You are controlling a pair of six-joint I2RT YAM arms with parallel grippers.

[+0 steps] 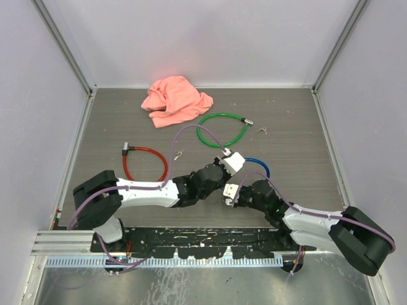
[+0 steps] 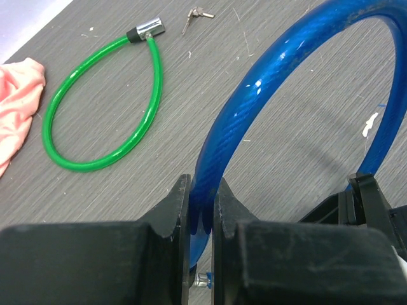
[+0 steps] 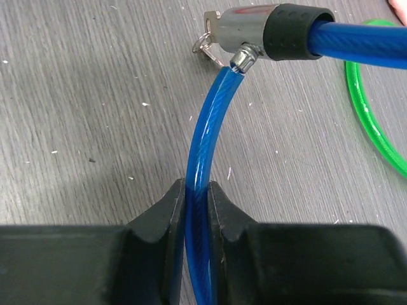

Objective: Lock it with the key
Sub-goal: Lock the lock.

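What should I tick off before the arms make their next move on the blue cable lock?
1. Left tool shut on the blue cable: ok.
2. Right tool shut on the same cable, just below its end: ok.
3. Cable's metal tip seated in the barrel: ok, it appears to enter the barrel's side.
4. Key at the barrel's end: ok, it looks inserted.
5. Key turned to the locked position: cannot tell.
6. A tool free to turn the key: not ok, both are clamped on the cable.
7. Green cable apart from the work: ok.
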